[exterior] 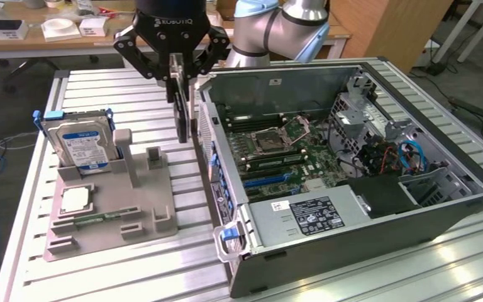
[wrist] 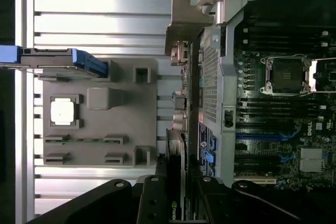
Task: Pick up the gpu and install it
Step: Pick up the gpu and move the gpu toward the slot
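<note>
One black two-finger gripper (exterior: 177, 70) clamps the thin dark gpu card (exterior: 181, 113) hanging below it; we fear its edge may strike the open dark metal computer case (exterior: 376, 239) alongside.

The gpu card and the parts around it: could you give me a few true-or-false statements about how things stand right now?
1. The gripper is shut on the gpu, which hangs on edge in the air. True.
2. The gpu is already plugged into the motherboard. False: it is held up beside the outer wall of the computer case, on the side facing the gray holder.
3. The hard drive stands upright in the gray holder. True.
4. The computer case is closed up. False: its side is open and the motherboard is showing.
5. A square processor chip lies flat in the gray holder. True.
</note>
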